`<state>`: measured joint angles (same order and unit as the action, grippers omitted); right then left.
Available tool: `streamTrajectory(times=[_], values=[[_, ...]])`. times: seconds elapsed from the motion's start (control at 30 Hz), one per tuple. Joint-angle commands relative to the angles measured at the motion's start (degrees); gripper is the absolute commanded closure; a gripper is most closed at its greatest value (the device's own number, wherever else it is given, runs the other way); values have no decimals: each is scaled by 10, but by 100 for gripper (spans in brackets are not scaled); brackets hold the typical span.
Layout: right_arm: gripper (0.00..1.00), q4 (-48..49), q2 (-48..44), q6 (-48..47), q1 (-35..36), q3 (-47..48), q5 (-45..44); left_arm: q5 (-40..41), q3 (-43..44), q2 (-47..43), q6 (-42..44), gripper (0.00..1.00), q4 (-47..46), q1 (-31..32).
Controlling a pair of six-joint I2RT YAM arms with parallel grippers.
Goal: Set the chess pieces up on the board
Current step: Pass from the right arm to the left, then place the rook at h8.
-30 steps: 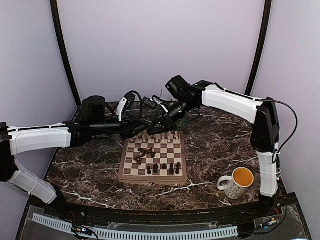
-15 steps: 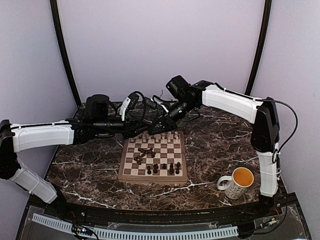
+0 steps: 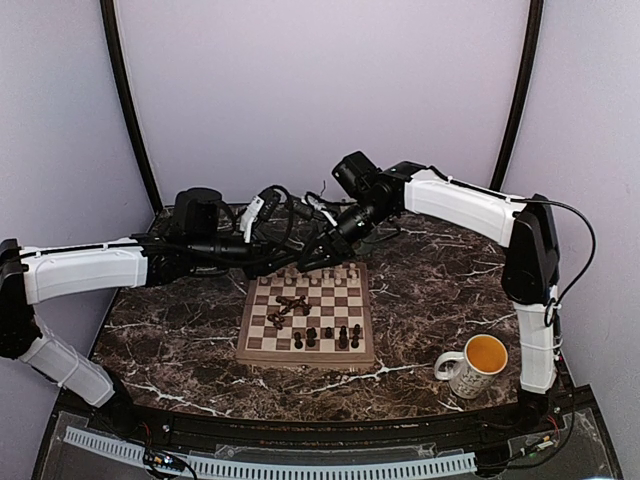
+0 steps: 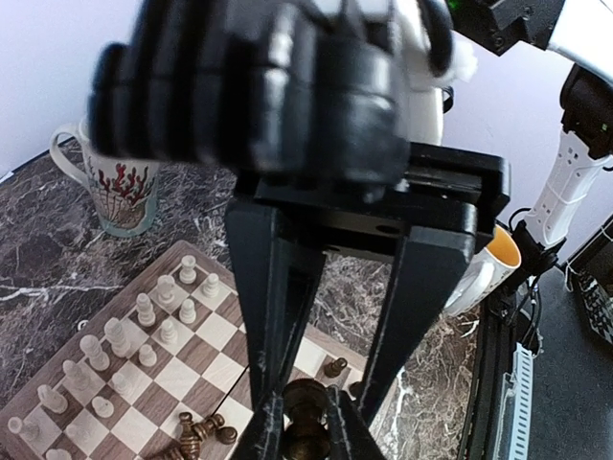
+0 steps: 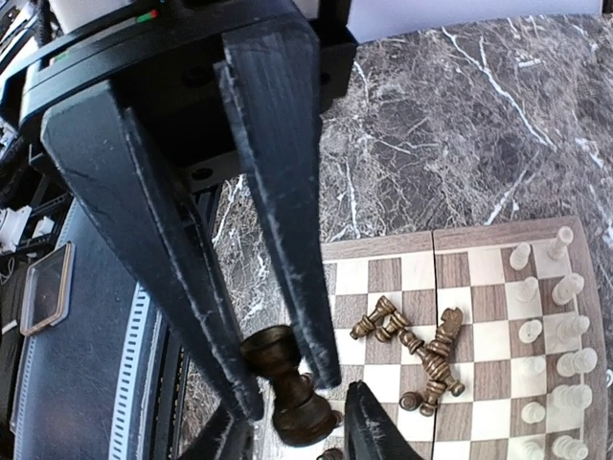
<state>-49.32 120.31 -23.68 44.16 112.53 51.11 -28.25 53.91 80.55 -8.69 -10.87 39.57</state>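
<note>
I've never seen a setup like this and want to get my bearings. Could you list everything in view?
board: one, tan and brown checks, table centre
cream pieces: many, standing on the board's far rows
lying dark pieces: small heap, mid-board
standing dark pieces: several, near rows
lifted dark piece: one, between both grippers' fingers
yellow-lined mug: one, white, near right of table
patterned mug: one, pale with red pattern, by the board's cream end
table: one, dark marble
left gripper: one, black fingers, white arm
right gripper: one, black fingers, white arm
</note>
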Motion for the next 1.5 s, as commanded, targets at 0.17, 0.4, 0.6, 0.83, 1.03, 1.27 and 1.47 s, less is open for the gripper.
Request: streamTrajectory(times=[0.17,0.4,0.6,0.83,1.03,1.27,1.47], values=[[59,48,-84,-27,-29,-134,-77,99,42,-44,87,85,231,2],[59,97,-123,-30,-64,-249,-110,142,31,-69,82,85,336,6],[59,117,-127,-23,-68,-264,-140,155,23,-39,66,85,397,21],[59,105,-113,-22,-67,-245,-133,194,24,16,67,84,421,64],[59,107,-117,-22,-67,-250,-135,224,24,50,70,84,437,81],[59,105,-113,-23,-67,-248,-131,237,23,68,72,85,457,86],[59,102,-107,-25,-67,-243,-127,245,16,67,69,84,456,86]])
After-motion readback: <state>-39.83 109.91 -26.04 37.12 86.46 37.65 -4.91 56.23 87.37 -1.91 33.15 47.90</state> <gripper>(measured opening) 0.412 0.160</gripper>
